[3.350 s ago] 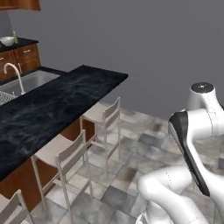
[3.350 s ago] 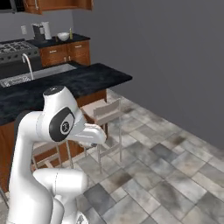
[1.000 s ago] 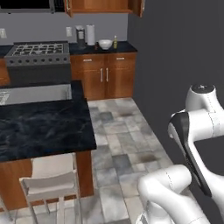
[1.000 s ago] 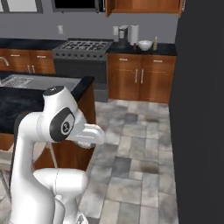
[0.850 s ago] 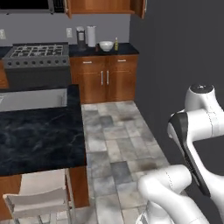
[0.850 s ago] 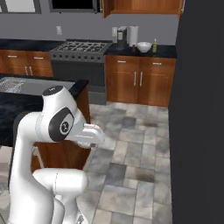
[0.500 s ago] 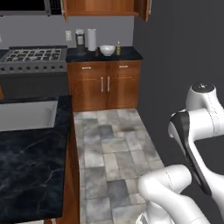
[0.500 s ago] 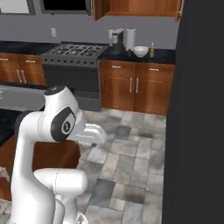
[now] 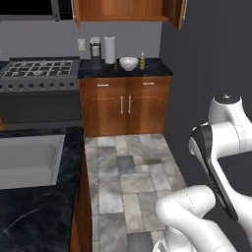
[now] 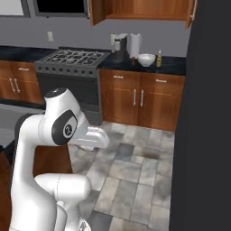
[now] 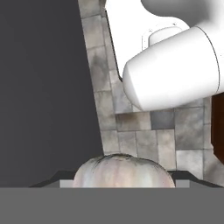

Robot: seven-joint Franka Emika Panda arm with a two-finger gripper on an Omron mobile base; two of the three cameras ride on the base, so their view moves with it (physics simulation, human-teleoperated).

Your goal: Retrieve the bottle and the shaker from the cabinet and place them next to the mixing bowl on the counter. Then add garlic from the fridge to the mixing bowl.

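One garlic bulb sits right at the hand, filling the bottom of the hand view between the dark finger tips, so you appear to be carrying it; the fingers stand part-way apart, closed around its girth. Judge it light, firm under papery skin and rounded, so it could roll or slip if the squeeze loosens. A hold across its widest part is the safe one, and that seems to be what you have. Beyond the bulb lies the tiled floor, with a dark flat panel to one side.

Nearest you in the left base view is the black island worktop with its sink. Farther off, across the floor, the far worktop carries the mixing bowl, white and open-topped. Just beside it stands a small bottle, and on its other side a white roll and a dark coffee machine. The bowl lies well apart from you, so expect a drive before any drop.
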